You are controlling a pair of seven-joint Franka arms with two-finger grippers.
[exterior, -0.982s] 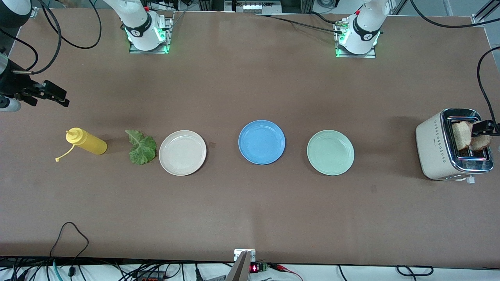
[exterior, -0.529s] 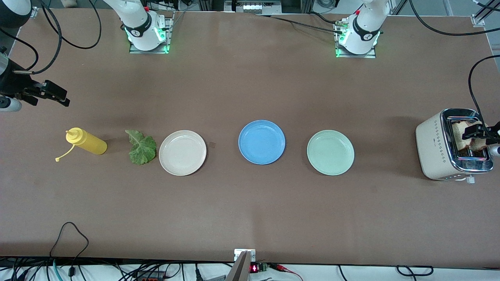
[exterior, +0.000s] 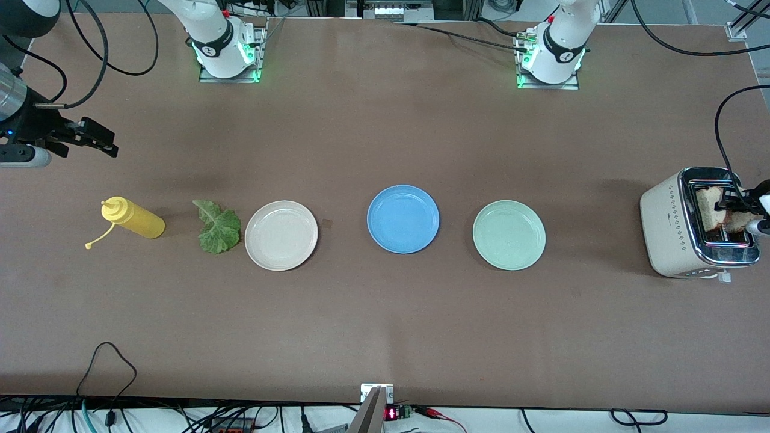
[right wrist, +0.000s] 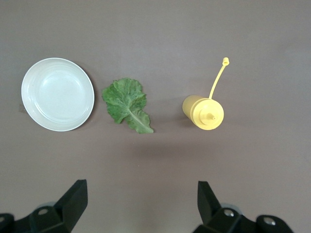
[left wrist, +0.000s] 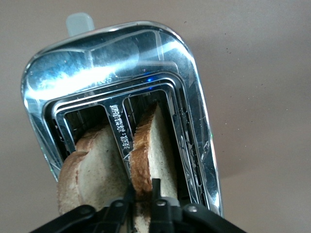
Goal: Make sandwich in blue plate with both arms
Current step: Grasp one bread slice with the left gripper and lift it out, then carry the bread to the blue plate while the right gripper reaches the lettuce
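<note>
The blue plate [exterior: 403, 219] lies empty at the table's middle. Two bread slices [exterior: 710, 207] stand in the toaster [exterior: 668, 225] at the left arm's end. My left gripper [exterior: 731, 201] is over the toaster. In the left wrist view the gripper [left wrist: 142, 190] is shut on the brown crust of one bread slice [left wrist: 155, 150], and the other slice [left wrist: 95, 170] stands in the neighbouring slot. The lettuce leaf [exterior: 218, 228] lies flat beside the beige plate. My right gripper [exterior: 96, 137] is open and empty, up in the air near the yellow bottle; it also shows in the right wrist view [right wrist: 142, 189].
A beige-white plate [exterior: 281, 235] and a pale green plate [exterior: 509, 235] flank the blue plate. A yellow squeeze bottle [exterior: 132, 219] with its cap hanging open lies at the right arm's end. The right wrist view shows the lettuce [right wrist: 127, 104], the beige plate [right wrist: 57, 94] and the bottle [right wrist: 204, 112].
My left gripper has come down onto the bread slice in the toaster. My right gripper has shifted a little toward the robots' bases. Nothing on the table has moved.
</note>
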